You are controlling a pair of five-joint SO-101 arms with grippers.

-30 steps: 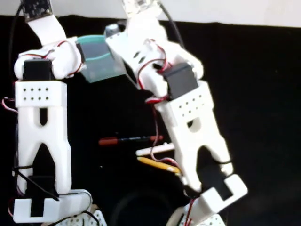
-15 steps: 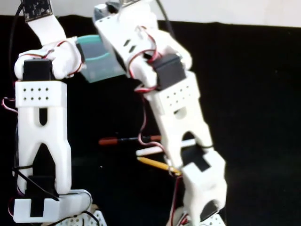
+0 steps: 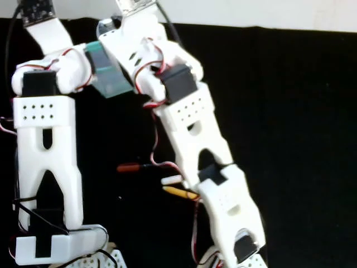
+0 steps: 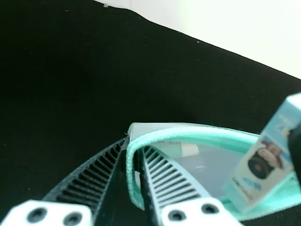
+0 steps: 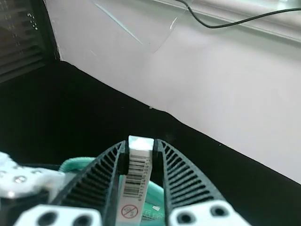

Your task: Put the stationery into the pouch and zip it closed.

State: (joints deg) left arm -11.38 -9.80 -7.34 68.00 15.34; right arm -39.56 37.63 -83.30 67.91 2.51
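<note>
My left gripper [image 4: 131,141] is shut on the rim of the teal pouch [image 4: 197,140], holding it up with its mouth open. In the high view the pouch [image 3: 109,75] hangs at the back left between the two arms. My right gripper [image 5: 140,144] is shut on a small light-blue box [image 5: 138,175] with a barcode. The box [image 4: 263,165] hovers tilted just over the pouch's opening. A red-and-black pen [image 3: 134,166], a white pen [image 3: 172,180] and a yellow pencil [image 3: 181,192] lie on the black table, partly hidden behind the right arm [image 3: 192,131].
The left arm [image 3: 44,139] stands upright at the left. The black table [image 3: 301,139] spreads out to the right. A white wall [image 5: 211,70] with a cable runs along the table's far edge.
The right arm has swung left and stretched out toward the pouch with the box in its gripper. The left arm and pouch have shifted slightly left.
</note>
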